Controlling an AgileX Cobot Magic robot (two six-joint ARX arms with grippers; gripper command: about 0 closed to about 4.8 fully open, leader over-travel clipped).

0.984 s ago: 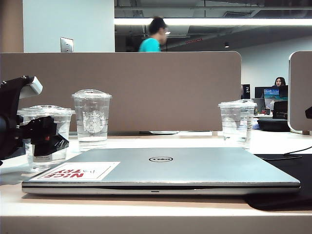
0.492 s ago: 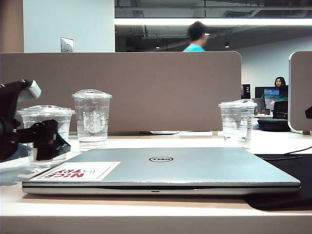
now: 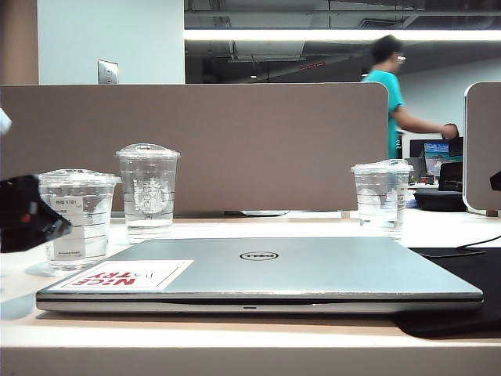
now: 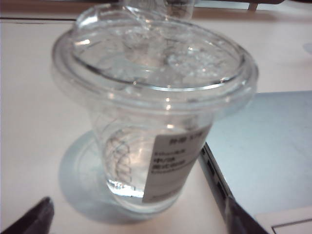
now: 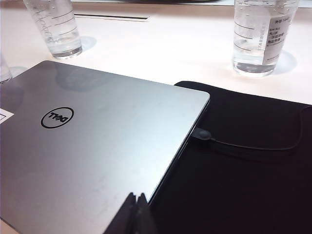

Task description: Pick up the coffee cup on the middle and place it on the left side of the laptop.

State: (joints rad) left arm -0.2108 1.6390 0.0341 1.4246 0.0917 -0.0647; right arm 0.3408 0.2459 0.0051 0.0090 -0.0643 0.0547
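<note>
Since withdrawing, left gripper (image 4: pixel 136 219) apparently released coffee cup (image 3: pixel 76 219).

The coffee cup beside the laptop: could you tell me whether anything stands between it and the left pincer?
Nothing visible does. The left pincer is open, its fingertips apart on either side of the coffee cup, which stands on the table just left of the laptop.

The pale table (image 3: pixel 235 333) bears the closed laptop (image 3: pixel 266 270); the coffee cup (image 3: pixel 77 219) stands at its nine o'clock, a black mat (image 3: pixel 462 274) at three.
</note>
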